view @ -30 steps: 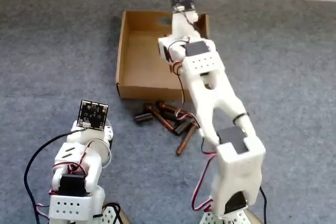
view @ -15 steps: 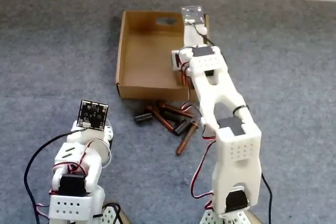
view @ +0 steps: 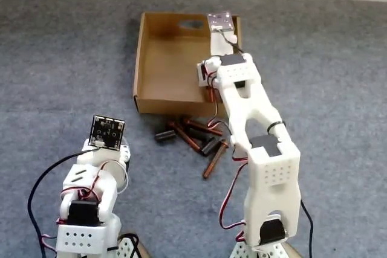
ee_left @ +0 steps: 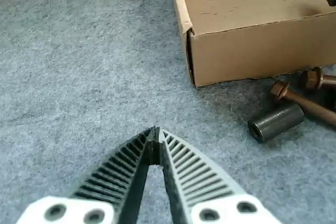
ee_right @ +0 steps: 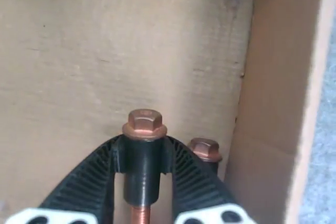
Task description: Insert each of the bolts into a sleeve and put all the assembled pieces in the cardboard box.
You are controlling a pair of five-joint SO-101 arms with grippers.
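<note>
Two arms: the right arm is stretched out over the cardboard box (view: 140, 58). The left arm sits back, short of the box's near-left corner.
Right gripper (ee_right: 143, 148): closed around a black sleeve (ee_right: 140, 174) with a copper bolt (ee_right: 144, 121) through it. The hex head sits on one end of the sleeve and the shank tip shows at the other.
Held piece: inside the box, above its floor and close to the wall on the right arm's side.
Second piece (ee_right: 205, 149): another bolt in a sleeve, down in the box between the held piece and that same wall. I cannot tell whether it stands or leans.
Left gripper (ee_left: 154, 132): jaws pressed tip to tip with nothing between them, over the carpet (ee_left: 79, 51) outside the box's near-left corner.
Loose stock: bolts (view: 193, 137) and bare sleeves (ee_left: 275, 121) lie heaped just outside the box's near wall.
Step in hand (judged): setting the held piece down in the box.
Doing it well: lower it close to the box floor before letting go, so the bolt does not slide out of its sleeve on landing.
Opening: part the jaws only a little, since the second piece and the box wall crowd one side.
Exit: lift straight up out of the box before swinging towards the heap.
</note>
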